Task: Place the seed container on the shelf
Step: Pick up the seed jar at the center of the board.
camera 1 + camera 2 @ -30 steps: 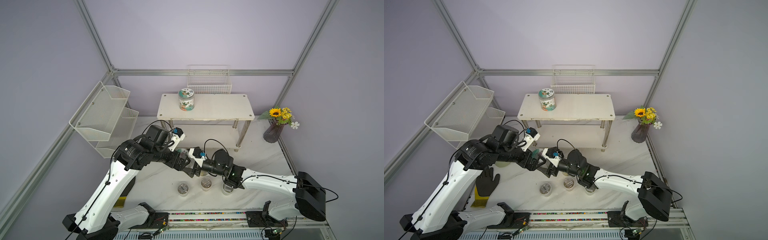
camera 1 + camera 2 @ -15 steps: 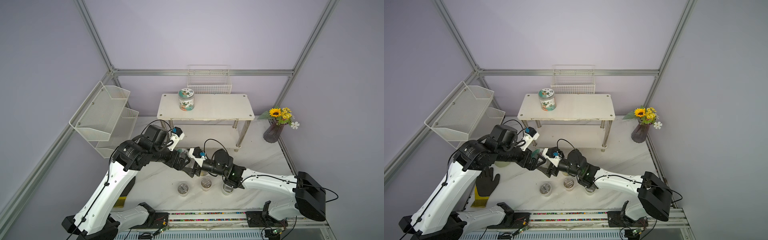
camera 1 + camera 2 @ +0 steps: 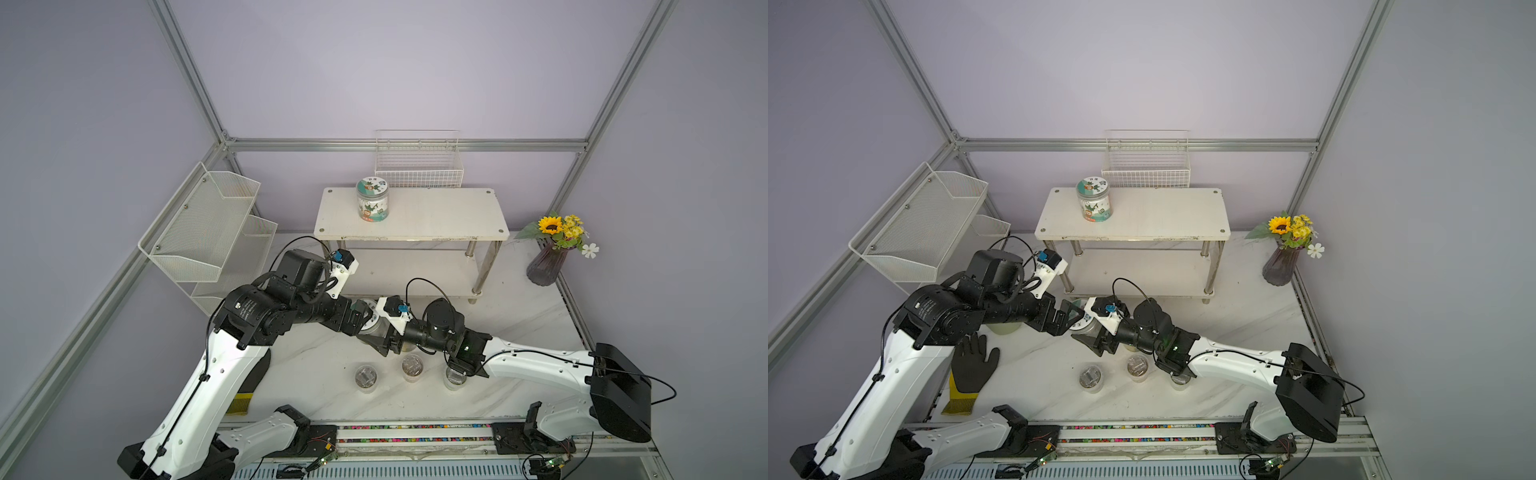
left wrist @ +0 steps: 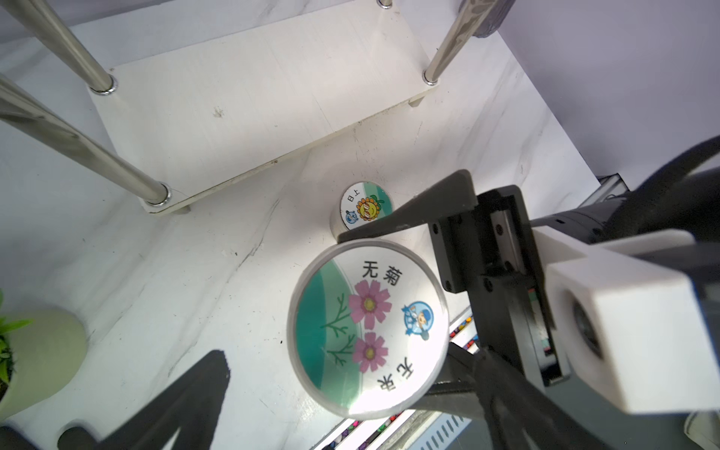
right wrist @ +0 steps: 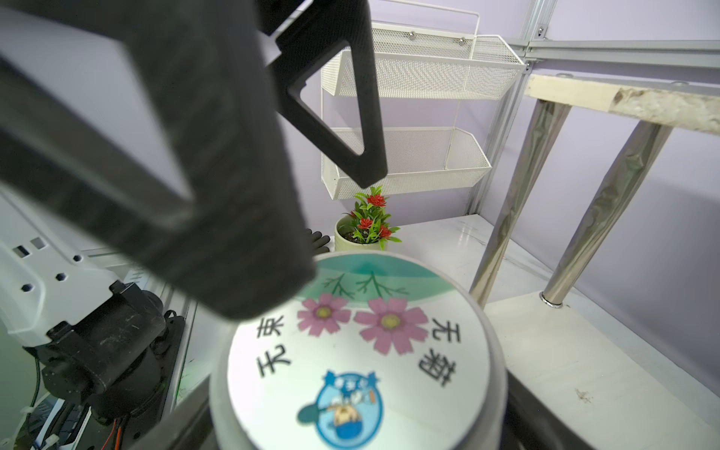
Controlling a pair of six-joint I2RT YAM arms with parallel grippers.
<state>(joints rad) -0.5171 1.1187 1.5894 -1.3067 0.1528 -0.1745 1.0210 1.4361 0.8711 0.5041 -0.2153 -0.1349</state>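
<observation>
Gripped the seed container [image 4: 368, 327] in the right fingers [image 4: 420, 206], with the wide-open left fingers [image 5: 366, 117] just beside it, backing away.

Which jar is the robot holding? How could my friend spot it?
Find the white shelf with shiny legs at the back. Just in front of its lower board, the right gripper clamps the seed container. Its lid shows two pink flowers, while the smaller jar nearby shows a sunflower.

shiny chrome shelf legs [image 4: 78, 152], glossy marble tabletop [image 4: 195, 292]
</observation>
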